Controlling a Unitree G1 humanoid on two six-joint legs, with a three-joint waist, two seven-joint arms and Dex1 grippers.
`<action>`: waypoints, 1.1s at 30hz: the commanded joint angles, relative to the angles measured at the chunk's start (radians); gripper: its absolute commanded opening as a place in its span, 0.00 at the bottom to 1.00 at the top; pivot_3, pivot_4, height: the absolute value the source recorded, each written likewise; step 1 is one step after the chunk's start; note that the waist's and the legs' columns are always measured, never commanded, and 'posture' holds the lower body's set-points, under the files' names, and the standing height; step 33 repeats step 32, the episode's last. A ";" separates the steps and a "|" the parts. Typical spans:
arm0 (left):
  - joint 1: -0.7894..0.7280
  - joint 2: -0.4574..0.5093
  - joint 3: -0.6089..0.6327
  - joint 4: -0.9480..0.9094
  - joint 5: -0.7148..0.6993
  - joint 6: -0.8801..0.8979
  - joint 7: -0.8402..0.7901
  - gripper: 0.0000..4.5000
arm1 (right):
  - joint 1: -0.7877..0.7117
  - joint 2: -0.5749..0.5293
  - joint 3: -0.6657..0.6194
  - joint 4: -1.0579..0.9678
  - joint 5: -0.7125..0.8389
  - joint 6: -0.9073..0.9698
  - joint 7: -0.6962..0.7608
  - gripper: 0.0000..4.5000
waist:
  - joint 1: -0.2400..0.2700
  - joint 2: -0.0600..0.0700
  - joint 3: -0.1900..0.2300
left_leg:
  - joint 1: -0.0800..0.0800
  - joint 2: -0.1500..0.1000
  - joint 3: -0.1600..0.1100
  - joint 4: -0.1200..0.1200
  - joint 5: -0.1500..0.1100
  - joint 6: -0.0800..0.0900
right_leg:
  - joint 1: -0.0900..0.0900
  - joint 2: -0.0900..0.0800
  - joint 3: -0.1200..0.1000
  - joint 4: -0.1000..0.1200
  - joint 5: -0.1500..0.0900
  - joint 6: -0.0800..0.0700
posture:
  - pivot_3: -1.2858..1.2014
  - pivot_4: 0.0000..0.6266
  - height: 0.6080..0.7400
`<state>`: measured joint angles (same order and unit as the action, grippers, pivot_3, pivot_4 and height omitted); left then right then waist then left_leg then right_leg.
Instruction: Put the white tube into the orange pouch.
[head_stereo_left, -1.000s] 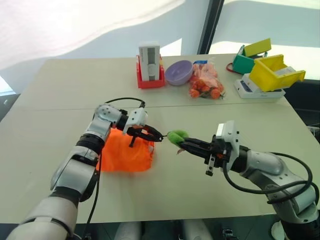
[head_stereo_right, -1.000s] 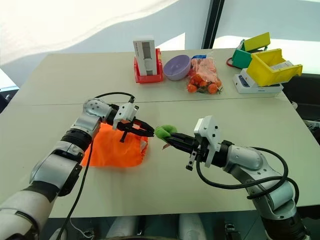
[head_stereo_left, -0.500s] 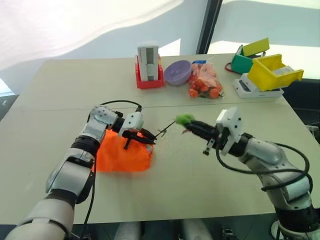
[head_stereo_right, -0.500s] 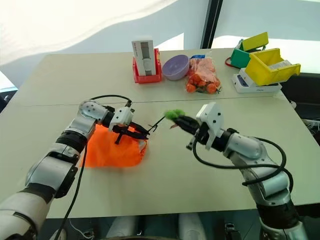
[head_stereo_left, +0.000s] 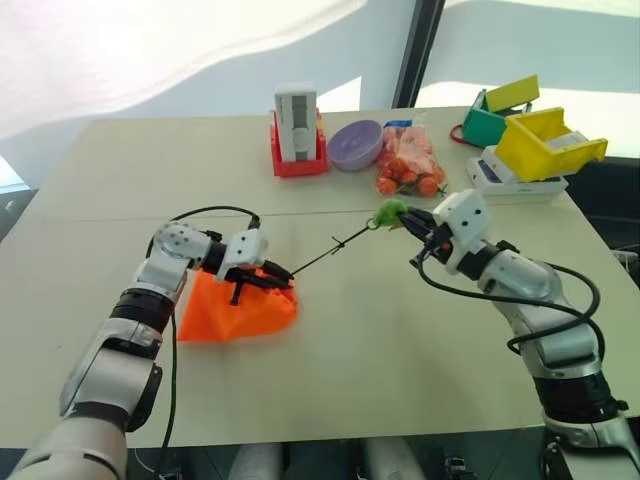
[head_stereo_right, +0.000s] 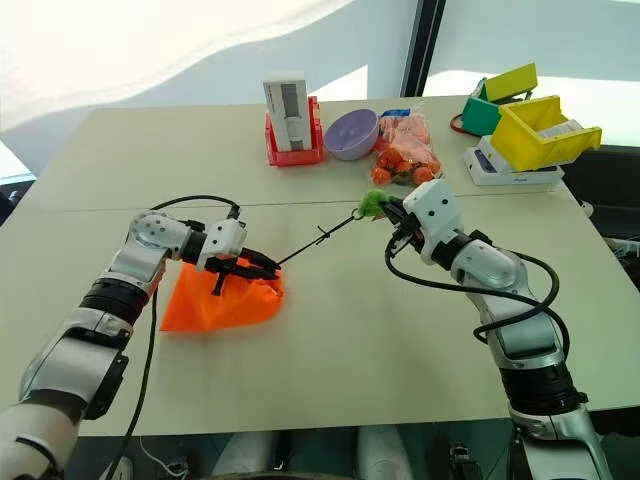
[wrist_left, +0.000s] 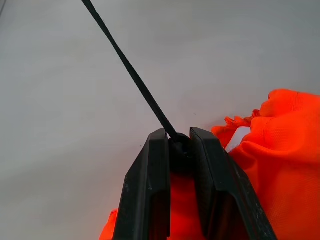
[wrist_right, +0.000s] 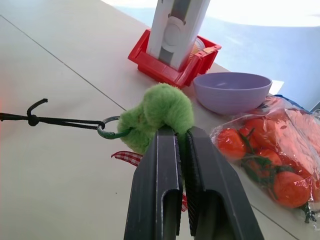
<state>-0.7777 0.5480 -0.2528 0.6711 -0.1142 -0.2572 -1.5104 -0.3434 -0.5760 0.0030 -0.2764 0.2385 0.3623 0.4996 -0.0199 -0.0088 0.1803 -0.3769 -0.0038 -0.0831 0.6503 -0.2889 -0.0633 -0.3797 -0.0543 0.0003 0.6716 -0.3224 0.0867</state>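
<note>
Since a second ago the two grippers have drawn apart: the right gripper (head_stereo_left: 408, 218) has carried the fuzzy lime-green toggle (head_stereo_left: 388, 212) away toward the far side, the left gripper (head_stereo_left: 272, 281) has pulled back toward the robot's left, and the thin black cord (head_stereo_left: 325, 252) that hung slack between them is now a straight taut line. The bright orange soft fabric pouch (head_stereo_left: 235, 312) has bunched into a tighter heap.

Nearest: the pouch lies on the beige surface (head_stereo_left: 330, 360), its gathered mouth pinched by the left fingers (wrist_left: 150, 185), which are clenched on the neck where the cord exits. That hold looks meant to anchor the pouch while the cord is drawn, so the mouth closes. Left forearm lies low over the surface, wrist bent, fingers pointing down and to the right.

Further out: the right fingers (wrist_right: 157, 180) are clamped on the toggle, cord ring just ahead of them. Right arm is extended, gripper about level, pointing forward-left.

The small white tube: can't see it; likely already inside the pouch, but can't confirm.

Far edge: tall grey-white box in a red base (head_stereo_left: 298, 125), lilac bowl (head_stereo_left: 358, 145), clear bag of orange-red lumps (head_stereo_left: 410, 165), yellow and green bins (head_stereo_left: 545, 145).
</note>
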 joint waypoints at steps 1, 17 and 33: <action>0.021 0.025 0.034 -0.040 -0.025 0.120 0.008 0.14 | -0.007 -0.009 -0.011 -0.030 0.007 0.016 0.027 0.00 | 0.000 0.000 0.000 | 0.000 0.000 0.000 0.000 0.000 0.000 | 0.000 0.000 0.000 0.000 0.000 0.000 | 0.52 0.24 1.00; 0.396 0.077 0.541 -0.489 -0.346 0.702 0.513 0.90 | 0.210 -0.027 -0.046 -0.098 0.069 0.016 0.161 0.80 | 0.002 0.000 0.000 | 0.000 0.003 0.000 0.000 0.000 0.000 | 0.000 -0.002 0.001 0.001 0.000 0.000 | 0.52 0.24 1.00; 0.876 0.018 0.630 -0.765 -0.276 0.575 0.774 0.90 | 0.282 -0.003 -0.152 0.021 0.194 -0.020 0.270 0.80 | 0.007 0.001 0.000 | 0.005 0.001 0.000 0.000 0.000 0.000 | 0.005 -0.008 0.001 -0.001 0.000 -0.001 | 0.52 0.24 1.00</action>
